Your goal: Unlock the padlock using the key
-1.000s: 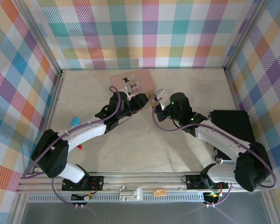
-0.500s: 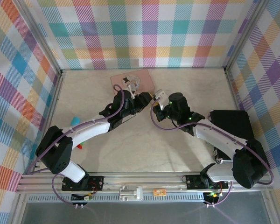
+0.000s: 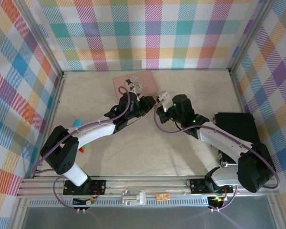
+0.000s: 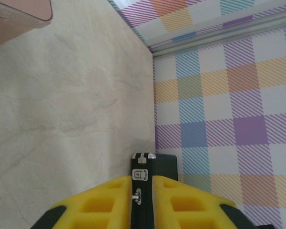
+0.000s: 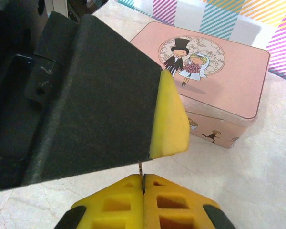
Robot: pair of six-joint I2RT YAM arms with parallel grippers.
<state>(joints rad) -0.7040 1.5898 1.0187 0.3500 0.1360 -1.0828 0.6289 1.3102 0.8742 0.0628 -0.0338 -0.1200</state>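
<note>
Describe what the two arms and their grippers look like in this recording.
The left arm and right arm both have white link shells and black joints, with a purple cable looping alongside each. The left gripper and right gripper have black bodies and yellow finger pads moulded with rectangular pockets. Small green lights glow on the right arm.
</note>
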